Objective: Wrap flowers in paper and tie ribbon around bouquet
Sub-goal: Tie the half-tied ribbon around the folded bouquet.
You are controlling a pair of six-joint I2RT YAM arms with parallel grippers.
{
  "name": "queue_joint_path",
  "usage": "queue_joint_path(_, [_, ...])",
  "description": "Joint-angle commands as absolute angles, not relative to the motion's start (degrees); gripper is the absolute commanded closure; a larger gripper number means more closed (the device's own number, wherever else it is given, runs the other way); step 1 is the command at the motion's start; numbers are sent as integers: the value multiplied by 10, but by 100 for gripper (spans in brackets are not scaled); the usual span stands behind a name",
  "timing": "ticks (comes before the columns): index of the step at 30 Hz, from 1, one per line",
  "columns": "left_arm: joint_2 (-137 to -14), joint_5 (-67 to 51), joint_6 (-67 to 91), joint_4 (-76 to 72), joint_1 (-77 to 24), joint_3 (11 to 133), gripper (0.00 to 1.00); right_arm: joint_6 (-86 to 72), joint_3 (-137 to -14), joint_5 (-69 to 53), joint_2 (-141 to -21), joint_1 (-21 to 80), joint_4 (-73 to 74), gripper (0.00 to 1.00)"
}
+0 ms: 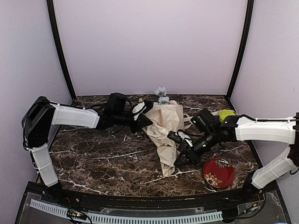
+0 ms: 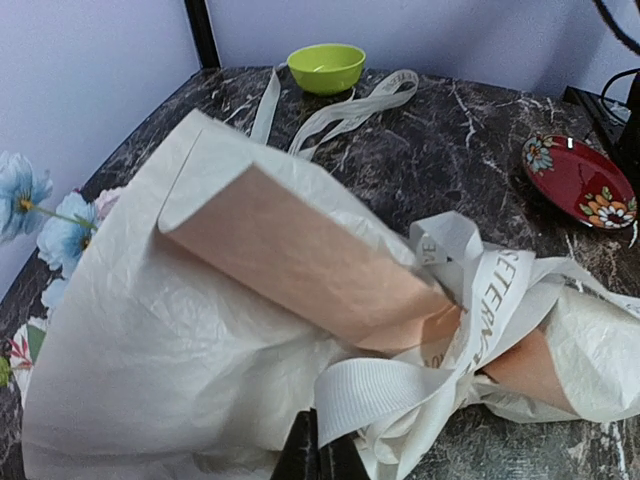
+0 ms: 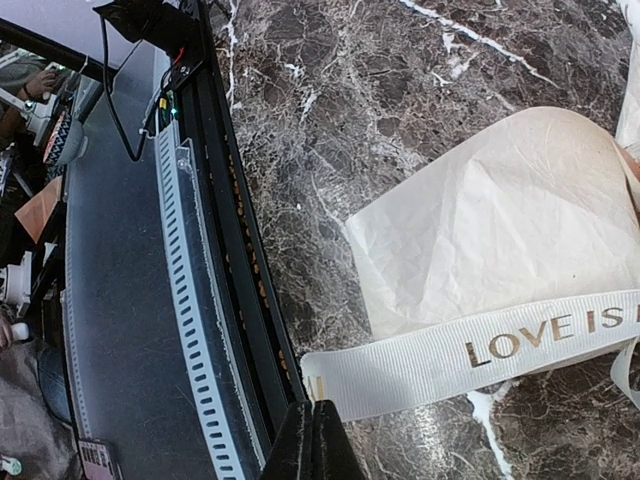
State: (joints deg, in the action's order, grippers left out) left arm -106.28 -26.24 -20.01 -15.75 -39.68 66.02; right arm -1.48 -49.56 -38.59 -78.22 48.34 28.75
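The bouquet lies mid-table, a cream paper (image 1: 164,135) cone with the flowers (image 1: 161,95) poking out at its far end. The ribbon (image 2: 400,385) is looped round the cone's narrow part, and a loose tail (image 2: 350,105) trails toward the bowl. My left gripper (image 2: 320,455) is shut on a ribbon strand beside the paper (image 2: 150,340); blue flowers (image 2: 40,215) show at the left. My right gripper (image 3: 312,440) is shut on the ribbon's end (image 3: 450,355), which is printed in gold and stretches over the paper's tip (image 3: 500,220). From above, the left gripper (image 1: 145,119) sits at the cone's upper left and the right gripper (image 1: 180,161) at its lower right.
A lime-green bowl (image 1: 227,114) stands at the back right, behind the right arm. A red flowered plate (image 1: 218,172) lies near the front right. The table's front edge, with a black rail and a white slotted strip (image 3: 190,300), runs close to the right gripper.
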Motion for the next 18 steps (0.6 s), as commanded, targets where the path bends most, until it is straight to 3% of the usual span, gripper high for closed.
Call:
queue_joint_path(1, [-1023,-336,-221,-139,-409,681,100,-20,-490,-386,-787,471,269,100])
queue_joint_path(4, [-1016,-398,-220,-131,-412,684,100,-21,-489,-380,-787,468,270,100])
queue_joint_path(9, [-1017,-399,-207,-143,-417,682,100,-35,-486,-392,-756,438,249,65])
queue_joint_path(12, [-1015,-395,-202,-151,-417,680,100,-49,-481,-416,-720,399,224,53])
queue_joint_path(18, [-1013,-378,-206,-138,-417,673,100,-155,-469,-404,-726,320,116,46])
